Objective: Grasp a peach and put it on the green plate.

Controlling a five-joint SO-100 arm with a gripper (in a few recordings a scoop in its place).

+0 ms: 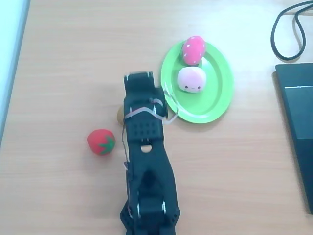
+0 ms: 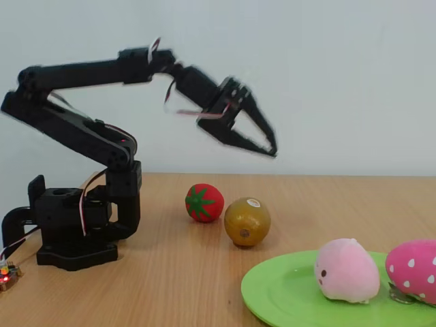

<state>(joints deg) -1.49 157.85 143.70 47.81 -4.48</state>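
The wooden counter [image 1: 73,58] carries everything, with a dark flat device at its right edge in the overhead view and a black cable [image 1: 288,29] looped above that. The black arm [image 2: 82,129] is next in size: its base sits at the left of the fixed view, and its links reach up and across to the right. At its end the hand [image 2: 262,139] hangs in the air well above the counter, empty, its two fingers angled down to the right with their tips close together (the picture is blurred there, so I cannot tell whether they are pressed together or slightly spread).

The green plate [image 1: 217,93] lies just right of the arm in the overhead view. On it sits the peach [image 1: 191,80], upright near the middle with its tiny dotted face showing, and beside it, toward the plate's far rim, the pink strawberry [image 1: 194,49] with white dots; in the fixed view the two look close together or touching.

Off the plate, a brownish-yellow round fruit [image 2: 247,221] stands on the counter under the hand, and the red strawberry [image 2: 204,202] with green leaves lies just beside it.
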